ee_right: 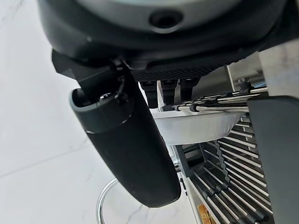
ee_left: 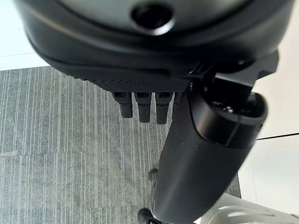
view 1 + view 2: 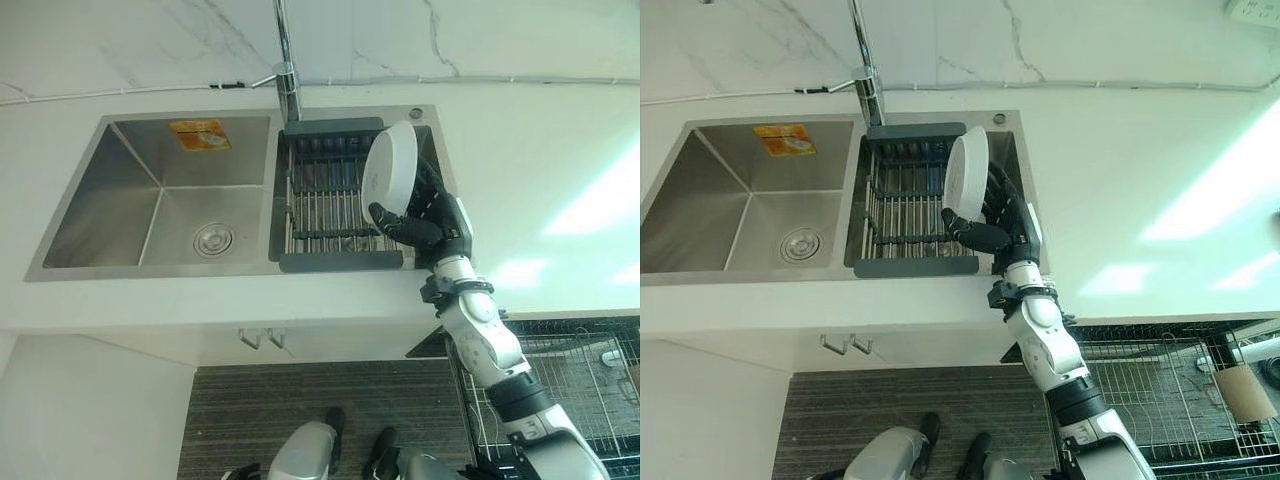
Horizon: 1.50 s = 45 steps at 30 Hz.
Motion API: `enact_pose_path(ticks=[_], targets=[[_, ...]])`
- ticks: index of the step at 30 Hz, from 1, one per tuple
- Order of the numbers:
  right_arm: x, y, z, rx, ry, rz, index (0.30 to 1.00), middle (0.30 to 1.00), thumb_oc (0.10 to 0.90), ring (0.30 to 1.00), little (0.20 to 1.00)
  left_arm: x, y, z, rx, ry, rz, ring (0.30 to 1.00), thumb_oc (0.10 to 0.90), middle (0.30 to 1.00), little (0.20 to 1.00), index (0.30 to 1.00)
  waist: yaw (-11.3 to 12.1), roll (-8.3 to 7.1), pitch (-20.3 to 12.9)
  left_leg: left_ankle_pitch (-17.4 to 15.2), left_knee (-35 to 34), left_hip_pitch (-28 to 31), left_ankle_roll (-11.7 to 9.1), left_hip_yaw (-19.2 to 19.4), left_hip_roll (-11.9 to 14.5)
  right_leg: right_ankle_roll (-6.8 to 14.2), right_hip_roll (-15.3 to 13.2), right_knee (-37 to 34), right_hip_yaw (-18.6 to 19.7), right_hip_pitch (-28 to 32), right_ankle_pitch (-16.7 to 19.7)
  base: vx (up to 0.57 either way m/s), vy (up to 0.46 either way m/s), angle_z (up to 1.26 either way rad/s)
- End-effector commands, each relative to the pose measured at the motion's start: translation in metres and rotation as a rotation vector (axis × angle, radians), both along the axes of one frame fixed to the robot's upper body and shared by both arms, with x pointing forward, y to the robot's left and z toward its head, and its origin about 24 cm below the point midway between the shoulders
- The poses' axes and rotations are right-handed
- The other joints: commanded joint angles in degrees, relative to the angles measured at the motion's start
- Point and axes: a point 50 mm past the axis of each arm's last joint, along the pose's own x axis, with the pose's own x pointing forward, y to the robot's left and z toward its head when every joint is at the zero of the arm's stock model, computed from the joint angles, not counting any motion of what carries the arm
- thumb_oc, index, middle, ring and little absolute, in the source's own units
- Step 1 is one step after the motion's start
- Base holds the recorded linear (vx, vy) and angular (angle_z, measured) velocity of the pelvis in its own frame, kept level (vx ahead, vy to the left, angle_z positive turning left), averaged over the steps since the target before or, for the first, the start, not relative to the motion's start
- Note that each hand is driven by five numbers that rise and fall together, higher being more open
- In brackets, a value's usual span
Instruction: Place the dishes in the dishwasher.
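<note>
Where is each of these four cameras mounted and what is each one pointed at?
Left eye view: on the head, looking down at the sink; right hand is open around a white plate over the drying rack.
Right eye view: beside it, same scene, plus the dishwasher rack low on the right.
Left wrist view: on the left arm, facing the grey floor; left hand holds nothing.
Right wrist view: on the right arm, looking past its thumb at plate and rack.
Shared: plate and rack appear in both eye views and the right wrist view.
</note>
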Motion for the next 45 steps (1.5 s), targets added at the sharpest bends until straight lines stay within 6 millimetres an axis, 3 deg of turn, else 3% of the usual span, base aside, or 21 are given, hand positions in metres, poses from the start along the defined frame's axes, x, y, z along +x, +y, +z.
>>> enact_pose_path(ticks=[1,5,6,7,8,28,30,36,38,40,41,44,45], targets=[[0.000,0.014,0.068,0.056,-0.309,0.045,0.900,0.900,0.800,0.900,0.900,-0.019,0.012,-0.001,0.052,0.067,-0.094,0.900,0.800,0.900,0.900,0.900,0.0,-0.12,-2.3,-3.0,2.4,-1.8,-1.7,2.3,3.2,4.1,-1.0,-0.5,1.8,2.8,-2.3,0.00,0.000,0.00],[0.001,0.017,0.073,0.028,-0.334,0.027,0.900,0.900,0.800,0.900,0.900,-0.014,0.014,0.001,0.108,0.039,-0.199,0.900,0.800,0.900,0.900,0.900,0.3,0.10,-2.1,-3.0,2.4,-1.9,-1.7,2.1,3.2,4.1,-1.1,-0.5,1.7,2.9,-2.4,0.01,0.007,0.02],[0.002,0.016,0.078,0.011,-0.352,0.006,0.801,0.801,0.734,0.801,0.801,-0.011,0.015,0.002,0.126,0.029,-0.226,0.900,0.800,0.900,0.900,0.900,0.5,0.22,-1.9,-2.9,2.4,-2.1,-1.6,1.8,3.1,4.1,-1.1,-0.5,1.7,2.8,-2.4,0.00,0.019,0.05],[0.003,0.016,0.079,0.000,-0.357,-0.001,0.465,0.465,0.510,0.465,0.465,-0.010,0.014,0.002,0.128,0.027,-0.229,0.900,0.800,0.900,0.900,0.900,0.5,0.23,-1.9,-2.9,2.4,-2.1,-1.6,1.8,3.0,4.2,-1.1,-0.5,1.7,2.8,-2.3,0.00,0.017,0.05],[0.003,0.017,0.083,-0.017,-0.371,-0.029,0.300,0.300,0.400,0.300,0.300,-0.008,0.015,0.003,0.129,0.022,-0.229,0.900,0.800,0.900,0.900,0.900,0.7,0.30,-1.7,-2.9,2.4,-2.2,-1.6,1.6,2.9,4.2,-1.2,-0.5,1.6,2.8,-2.3,0.00,0.006,0.04],[0.005,0.012,0.096,-0.060,-0.454,-0.144,0.300,0.300,0.400,0.300,0.300,-0.007,0.015,0.003,0.133,0.009,-0.240,0.900,0.800,0.900,0.900,0.900,1.7,0.67,-0.9,-2.7,2.4,-2.6,-1.4,1.0,2.5,4.3,-1.6,-0.5,1.2,2.6,-2.1,0.00,0.003,0.02],[-0.005,0.017,0.106,0.091,-0.556,-0.064,0.300,0.300,0.400,0.300,0.300,-0.007,0.015,0.003,0.134,-0.011,-0.229,0.900,0.800,0.900,0.900,0.900,1.7,0.46,-1.3,-3.3,2.4,-1.9,-1.0,2.3,2.7,4.8,-2.1,-0.5,1.0,3.0,-1.9,0.01,0.076,-0.02],[-0.023,0.030,0.106,0.200,-0.589,0.119,0.300,0.300,0.400,0.300,0.300,0.008,0.016,0.006,0.160,-0.031,-0.340,0.900,0.800,0.900,0.900,0.900,-1.0,-0.44,-1.5,-5.2,2.4,0.2,1.3,5.8,3.5,6.3,-2.0,-0.5,4.1,2.7,0.1,-0.01,0.063,-0.30],[-0.029,0.028,0.102,0.232,-0.604,0.130,0.300,0.300,0.400,0.300,0.300,0.017,0.021,0.009,0.175,-0.044,-0.360,0.900,0.800,0.900,0.900,0.900,-2.9,0.09,-1.4,-5.8,2.4,1.0,2.2,5.6,4.4,6.7,-1.3,-0.5,6.2,3.4,1.5,-0.09,-0.041,-0.68],[-0.034,0.017,0.099,0.290,-0.626,0.124,0.300,0.300,0.400,0.300,0.300,0.027,0.029,0.013,0.203,-0.072,-0.363,0.900,0.800,0.900,0.900,0.900,-4.0,0.47,-2.0,-6.3,2.4,1.5,2.9,7.3,5.4,6.9,-2.8,-0.5,5.4,5.4,4.1,-0.14,-0.122,-0.44],[-0.037,0.014,0.101,0.308,-0.646,0.115,0.300,0.300,0.400,0.300,0.300,0.032,0.032,0.015,0.209,-0.084,-0.334,0.900,0.800,0.900,0.900,0.900,-4.2,0.43,-2.0,-6.4,2.4,1.8,3.1,8.1,5.8,6.9,-3.9,-0.5,5.3,5.8,5.1,-0.14,-0.157,-0.56],[-0.042,0.012,0.111,0.336,-0.701,0.098,0.300,0.300,0.400,0.300,0.300,0.039,0.038,0.018,0.220,-0.101,-0.278,0.900,0.800,0.900,0.900,0.900,-3.7,-0.19,-1.4,-5.8,2.4,1.9,2.2,8.9,6.8,6.7,-5.3,-0.5,5.3,4.8,3.4,-0.20,-0.316,-0.72],[-0.043,0.014,0.120,0.341,-0.723,0.102,0.300,0.300,0.400,0.300,0.300,0.042,0.041,0.020,0.230,-0.101,-0.252,0.900,0.800,0.900,0.900,0.900,-3.1,-1.11,-0.8,-5.2,2.4,2.0,1.1,9.7,7.6,7.1,-5.8,-0.5,4.8,3.6,1.9,-0.20,-0.367,-0.86]])
